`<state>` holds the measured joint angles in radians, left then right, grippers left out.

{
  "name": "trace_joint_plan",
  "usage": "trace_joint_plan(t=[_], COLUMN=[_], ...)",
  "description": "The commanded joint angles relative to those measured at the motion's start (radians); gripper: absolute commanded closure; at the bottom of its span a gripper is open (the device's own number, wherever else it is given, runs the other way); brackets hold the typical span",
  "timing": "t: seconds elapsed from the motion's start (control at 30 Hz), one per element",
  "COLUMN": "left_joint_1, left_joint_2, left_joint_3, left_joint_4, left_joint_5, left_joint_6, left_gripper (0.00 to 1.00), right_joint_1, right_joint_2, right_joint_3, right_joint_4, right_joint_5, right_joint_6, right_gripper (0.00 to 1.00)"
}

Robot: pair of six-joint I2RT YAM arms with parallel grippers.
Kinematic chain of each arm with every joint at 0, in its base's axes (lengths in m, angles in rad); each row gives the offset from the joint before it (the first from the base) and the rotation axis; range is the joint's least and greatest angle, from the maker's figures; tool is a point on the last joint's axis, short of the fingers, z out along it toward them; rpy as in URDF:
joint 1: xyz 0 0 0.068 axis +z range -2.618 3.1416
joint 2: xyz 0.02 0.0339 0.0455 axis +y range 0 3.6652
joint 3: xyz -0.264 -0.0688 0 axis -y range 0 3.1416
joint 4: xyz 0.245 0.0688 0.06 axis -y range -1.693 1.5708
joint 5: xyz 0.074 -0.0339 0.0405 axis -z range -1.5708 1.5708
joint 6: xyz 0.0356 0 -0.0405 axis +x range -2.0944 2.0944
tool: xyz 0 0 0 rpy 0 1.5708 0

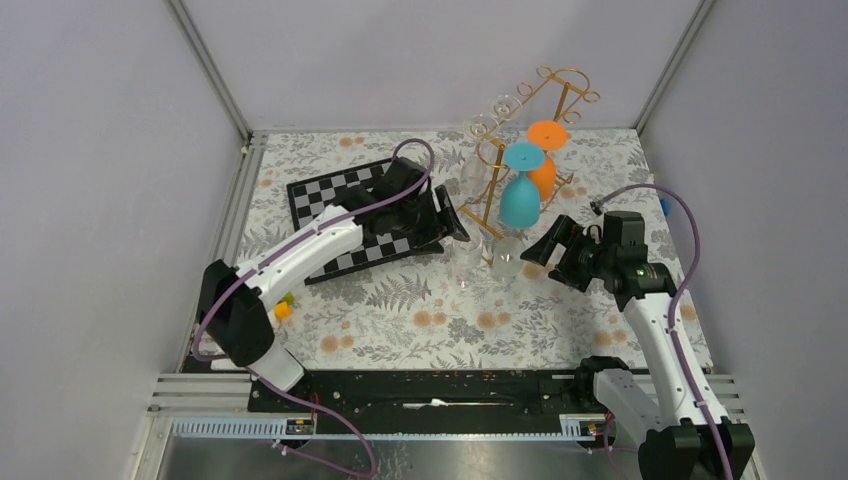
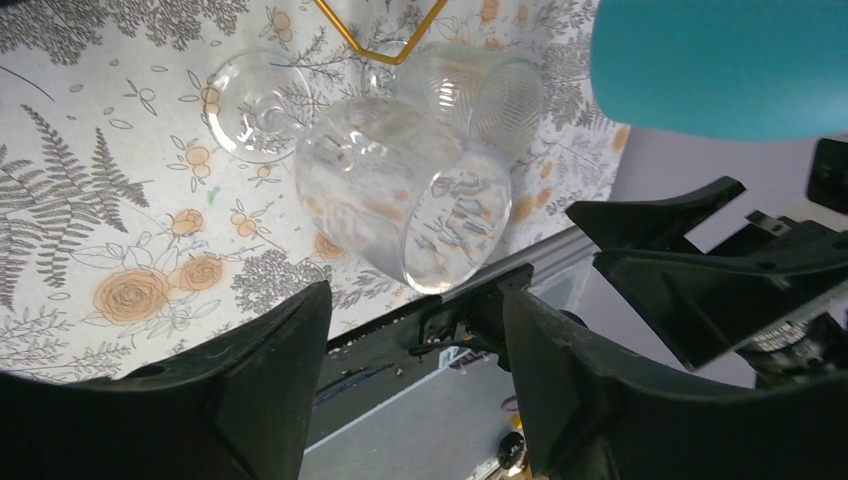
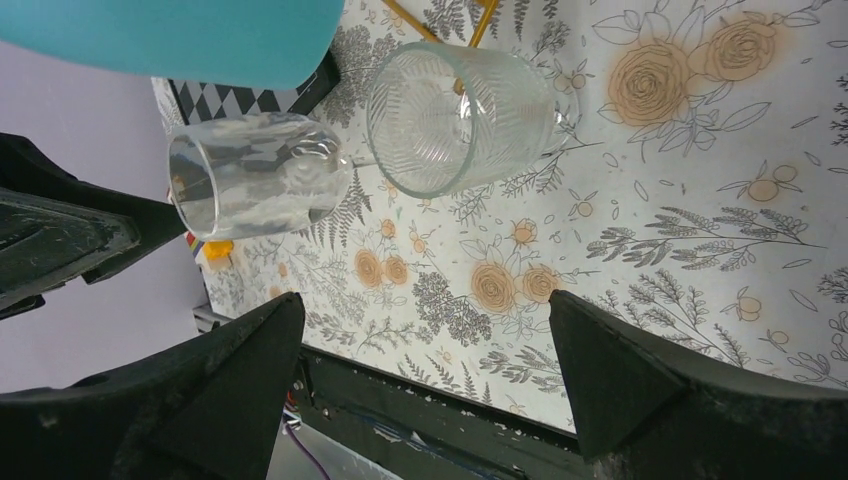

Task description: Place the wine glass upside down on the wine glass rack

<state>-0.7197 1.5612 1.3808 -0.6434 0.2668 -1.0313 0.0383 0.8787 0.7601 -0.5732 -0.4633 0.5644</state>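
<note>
The gold wire wine glass rack (image 1: 492,195) stands at the back right. A teal glass (image 1: 520,195) and an orange glass (image 1: 545,150) hang on it upside down. Two clear glasses are by its foot: a smooth wine glass (image 2: 400,190) stands upright and also shows in the right wrist view (image 3: 255,185), and a ribbed glass (image 3: 460,115) is beside it (image 2: 485,90). My left gripper (image 1: 455,225) is open and empty left of them (image 2: 415,300). My right gripper (image 1: 550,245) is open and empty to their right (image 3: 425,300).
A black-and-white chessboard (image 1: 330,195) lies under the left arm. A small orange and yellow object (image 1: 283,305) sits near the left base. More clear glasses (image 1: 480,130) hang on the rack's left side. Grey walls close in the table.
</note>
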Motion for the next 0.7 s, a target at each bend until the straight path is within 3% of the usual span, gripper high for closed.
trace_joint_plan(t=[0.0,0.4,0.67], left_joint_1=[-0.014,-0.048,-0.056], left_joint_2=[0.057,0.169,0.172], left_joint_3=[0.104,0.234,0.256], left_joint_4=[-0.075,-0.223,-0.265], left_joint_5=[-0.084,-0.159,-0.194], left_joint_6=[0.056,0.123,0.148], left_gripper=[0.36,0.55,0.61], right_joint_1=[-0.013,-0.12,-0.207], right_joint_2=[0.029,0.235,0.348], right_joint_3=[0.065,0.217,0.231], right_joint_4=[-0.045,-0.042,0.002], right_joint_5=[0.045,0.031,-0.01], right_joint_6=[-0.023,-0.016,-0.027], right_gripper=[0.0,0.0,0.09])
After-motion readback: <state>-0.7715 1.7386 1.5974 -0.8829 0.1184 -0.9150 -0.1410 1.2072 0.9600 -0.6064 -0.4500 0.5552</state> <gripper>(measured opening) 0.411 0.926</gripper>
